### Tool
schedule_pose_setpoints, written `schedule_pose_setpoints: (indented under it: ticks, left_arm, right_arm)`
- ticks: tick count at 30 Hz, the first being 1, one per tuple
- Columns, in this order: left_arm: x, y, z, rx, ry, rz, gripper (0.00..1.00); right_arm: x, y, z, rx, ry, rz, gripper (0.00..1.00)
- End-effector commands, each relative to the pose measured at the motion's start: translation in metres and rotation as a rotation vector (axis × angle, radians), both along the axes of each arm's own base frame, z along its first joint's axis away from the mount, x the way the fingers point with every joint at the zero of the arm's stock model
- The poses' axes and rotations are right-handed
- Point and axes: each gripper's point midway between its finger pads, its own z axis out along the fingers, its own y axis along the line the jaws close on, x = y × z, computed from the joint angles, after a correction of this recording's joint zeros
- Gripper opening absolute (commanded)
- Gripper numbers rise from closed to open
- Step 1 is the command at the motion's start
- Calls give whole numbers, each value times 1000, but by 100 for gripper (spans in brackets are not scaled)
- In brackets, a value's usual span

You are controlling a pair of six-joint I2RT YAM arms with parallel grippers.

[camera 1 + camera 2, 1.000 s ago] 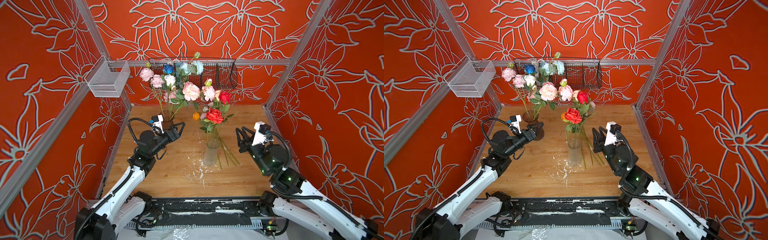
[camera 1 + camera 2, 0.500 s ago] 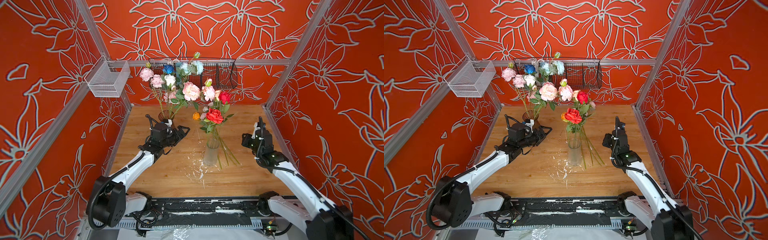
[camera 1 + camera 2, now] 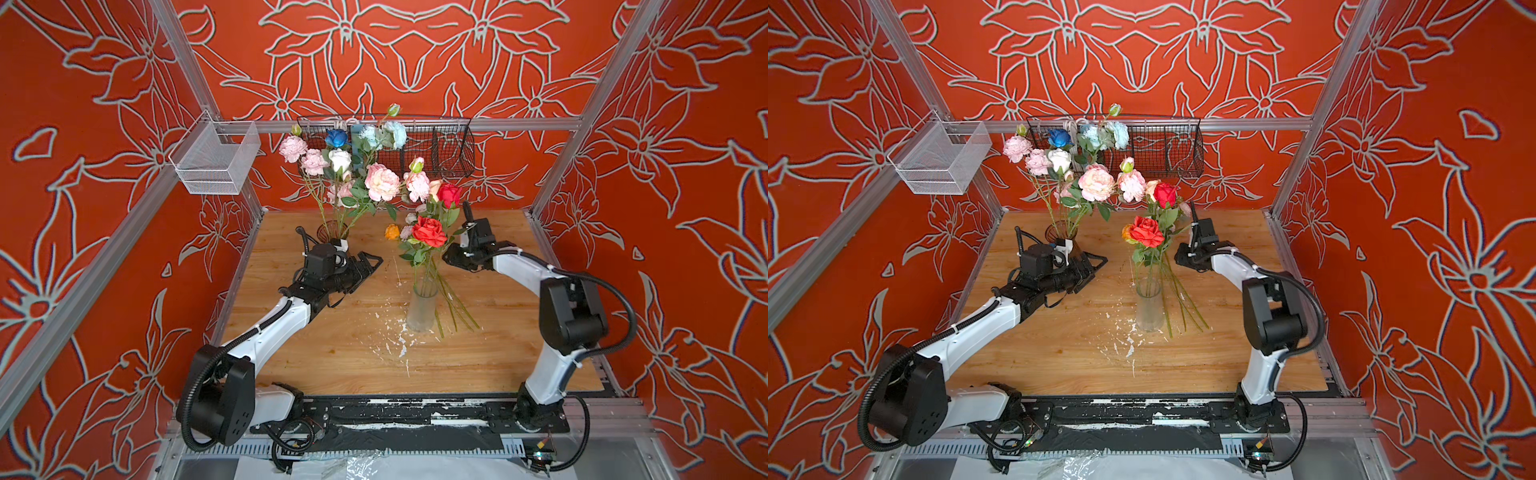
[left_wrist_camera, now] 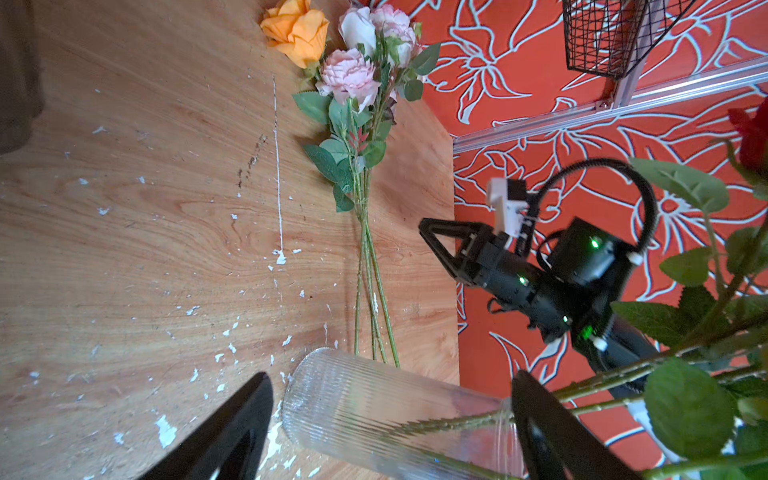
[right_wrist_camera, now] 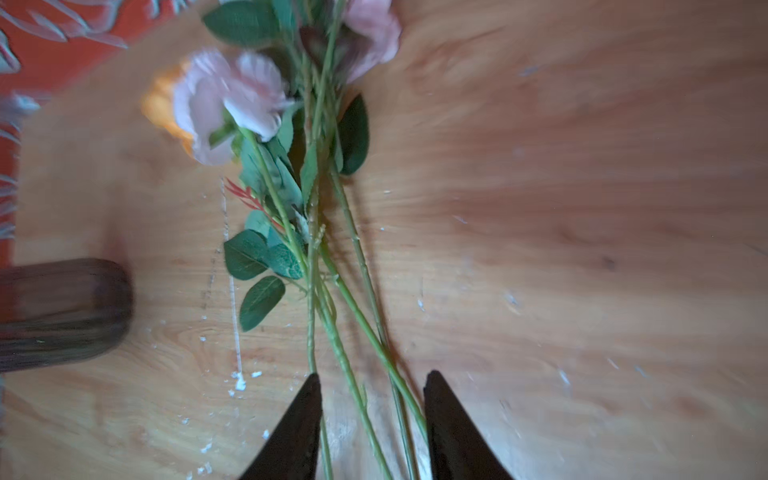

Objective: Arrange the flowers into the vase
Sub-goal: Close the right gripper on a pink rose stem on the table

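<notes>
My right tool (image 5: 370, 376) hangs half open and empty over the flowers (image 5: 314, 286) lying on the table (image 5: 582, 208) just beside the vase (image 3: 420, 309). My left tool (image 4: 390, 374) gapes wide, holding nothing. I should straddle one stem only and close near its bare end, so I don't drag its neighbours.

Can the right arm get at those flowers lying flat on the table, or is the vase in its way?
Probably yes. The right end effector hangs over the loose flowers, jaws apart, nothing between; the vase stands beside them. The picture is blurred, but the gripper is still a little way above the table.
</notes>
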Motion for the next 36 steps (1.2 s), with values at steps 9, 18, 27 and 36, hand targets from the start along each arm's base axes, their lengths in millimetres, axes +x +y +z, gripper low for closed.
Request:
schedule_pose_setpoints:
  ticks: [9,18,27,36]
  left_arm:
    - [4,-9,16,-12,-65,-43,90]
    - [2,-10,22,-17,-79,-55,90]
    - [0,-9,31,-28,-102,-53,90]
    - [-4,-9,39,-42,-121,-55,90]
  right_arm:
    - [4,44,-51,-97,116,116,34]
    - [0,9,-28,-134,40,-20,8]
    - [-24,-45,-17,-152,20,-138,7]
    - [-35,-50,-7,-158,16,-128,28]
